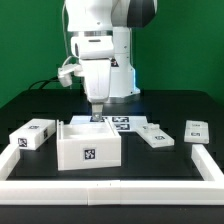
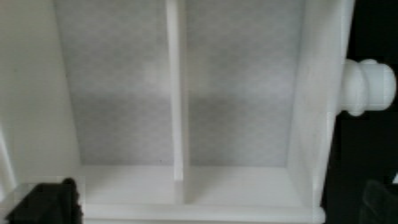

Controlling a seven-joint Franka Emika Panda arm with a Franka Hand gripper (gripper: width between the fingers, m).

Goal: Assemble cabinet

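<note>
Cabinet body [image 1: 90, 150] is what you see in the middle of the black table [image 1: 175, 108]. It is an open white box with a tag on its front. The gripper [image 1: 97, 112] hangs over its back edge and points down. The jaws are apart, and they hold nothing. A white block [image 1: 33, 133] lies at the exterior view's left of the box. A flat panel [image 1: 155, 136] and a small piece [image 1: 196, 131] lie at its right. The marker board [image 1: 122, 123] lies just behind it. In the wrist view you look into the box, with a thin wall [image 2: 178, 100] down its middle and a round knob [image 2: 365, 85] on one side.
</note>
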